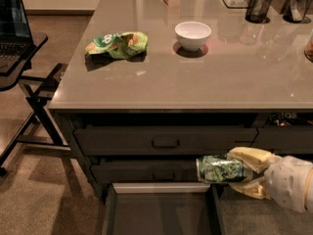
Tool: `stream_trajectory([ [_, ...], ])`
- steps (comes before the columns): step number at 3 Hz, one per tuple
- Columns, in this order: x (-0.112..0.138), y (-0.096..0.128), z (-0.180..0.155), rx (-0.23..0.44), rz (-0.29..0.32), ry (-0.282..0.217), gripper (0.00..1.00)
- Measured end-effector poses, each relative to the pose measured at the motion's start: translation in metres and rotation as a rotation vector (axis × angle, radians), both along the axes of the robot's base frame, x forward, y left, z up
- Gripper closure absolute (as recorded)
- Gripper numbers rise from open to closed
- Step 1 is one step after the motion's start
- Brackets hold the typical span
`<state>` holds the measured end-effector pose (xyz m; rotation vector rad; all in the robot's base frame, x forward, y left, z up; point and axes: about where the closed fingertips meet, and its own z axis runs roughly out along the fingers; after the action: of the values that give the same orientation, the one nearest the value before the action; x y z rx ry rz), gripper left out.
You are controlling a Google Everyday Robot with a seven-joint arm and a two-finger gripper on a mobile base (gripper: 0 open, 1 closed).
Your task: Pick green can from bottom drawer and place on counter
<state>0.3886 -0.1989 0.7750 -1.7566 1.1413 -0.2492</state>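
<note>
Crumpled green snack bag and white bowl, well apart; black mesh cups far right; laptop on a stand, left. Drawer fronts with black handles, behind the gripper at lower right.
</note>
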Motion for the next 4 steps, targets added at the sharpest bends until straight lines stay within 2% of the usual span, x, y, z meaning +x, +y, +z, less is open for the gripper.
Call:
stream_trajectory([
  [1,0.029,0.009,0.046,-0.106,-0.013,-0.030,1.00],
  [2,0.068,0.024,0.109,-0.183,-0.007,-0.042,1.00],
  [3,0.105,0.041,0.153,-0.165,0.013,-0.026,1.00],
  [4,0.135,0.065,0.165,-0.034,0.043,0.006,1.00],
])
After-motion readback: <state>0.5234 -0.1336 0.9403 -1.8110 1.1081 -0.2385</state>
